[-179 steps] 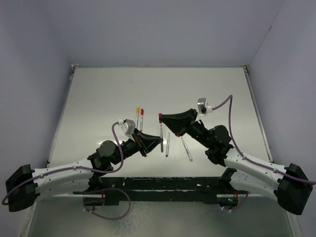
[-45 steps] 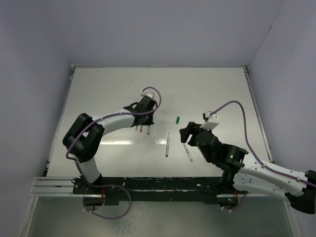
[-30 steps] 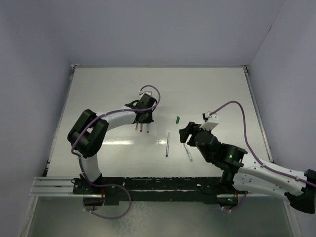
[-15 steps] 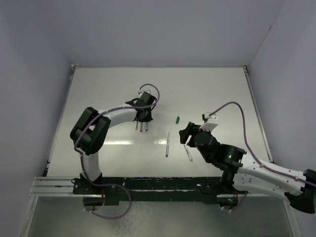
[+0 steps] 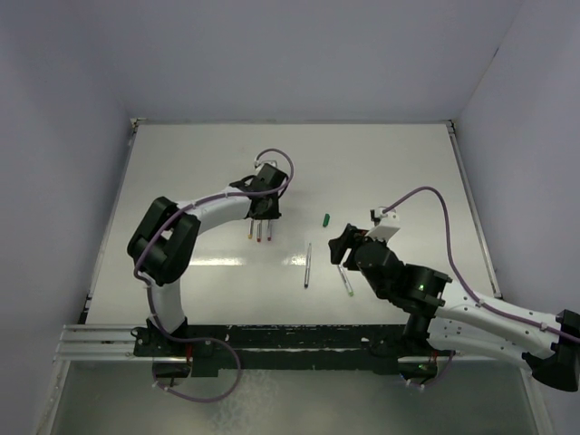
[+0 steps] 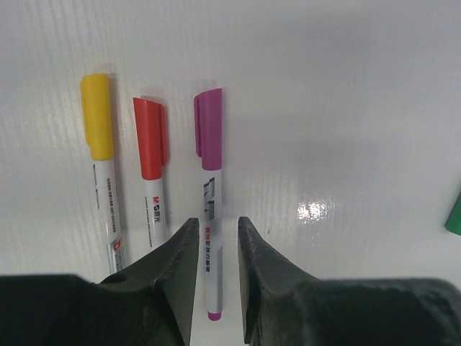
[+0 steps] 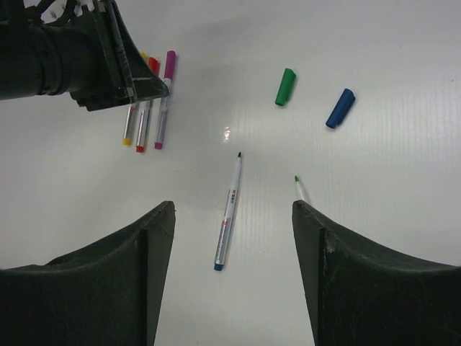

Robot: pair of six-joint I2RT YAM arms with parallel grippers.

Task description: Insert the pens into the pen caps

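Left pincer [image 6: 216,222] straddles smooth, slim purple-capped pen [image 6: 210,187].

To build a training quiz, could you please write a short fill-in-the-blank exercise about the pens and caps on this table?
Beside the yellow pen and the red pen lies a capped ____ one.
The left hand is ____, one finger on each side of that pen.
Near the green cap lies a loose ____ cap.
Answers: purple; open; blue.

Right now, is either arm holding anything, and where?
Nothing held. The left gripper straddles the purple-capped pen at its barrel, jaws not closed on it; the right gripper is open, empty.
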